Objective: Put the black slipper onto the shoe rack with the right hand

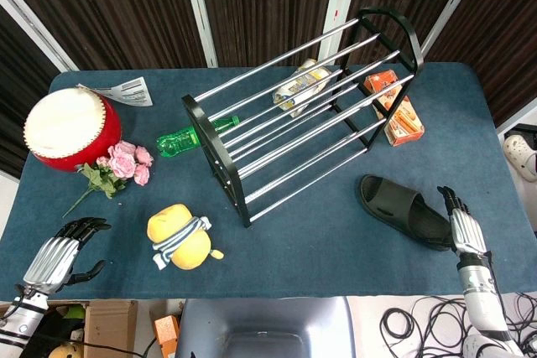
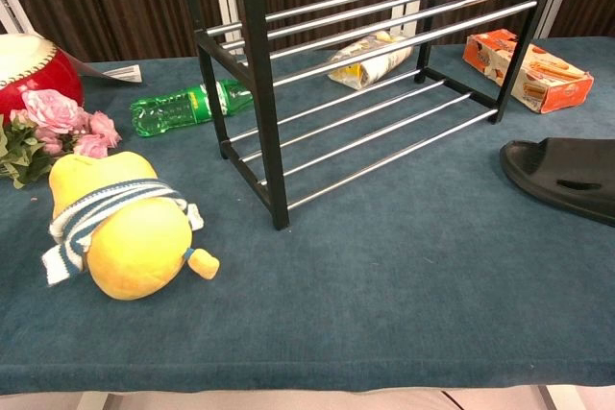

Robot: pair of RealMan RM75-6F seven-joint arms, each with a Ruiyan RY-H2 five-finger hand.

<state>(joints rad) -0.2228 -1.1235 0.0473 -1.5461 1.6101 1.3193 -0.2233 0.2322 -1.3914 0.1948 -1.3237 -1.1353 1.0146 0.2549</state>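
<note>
The black slipper [image 1: 403, 210] lies flat on the blue table, right of the rack; the chest view shows the black slipper [image 2: 565, 177] at its right edge. The black shoe rack [image 1: 306, 111] with chrome bars stands diagonally in the middle of the table, and the shoe rack [image 2: 365, 74] fills the upper chest view. My right hand [image 1: 464, 228] hovers by the slipper's near end at the table's front right, fingers extended toward it and holding nothing. My left hand [image 1: 59, 253] sits at the front left corner with fingers loosely curled and empty. Neither hand appears in the chest view.
A yellow plush toy [image 1: 180, 236] lies front left. Pink flowers [image 1: 122, 163], a red drum [image 1: 69, 129] and a paper [image 1: 122, 91] sit at the left. A green bottle [image 1: 189, 138] lies behind the rack's left end, a snack packet [image 1: 300, 85] behind the rack, an orange box [image 1: 394, 108] at its right.
</note>
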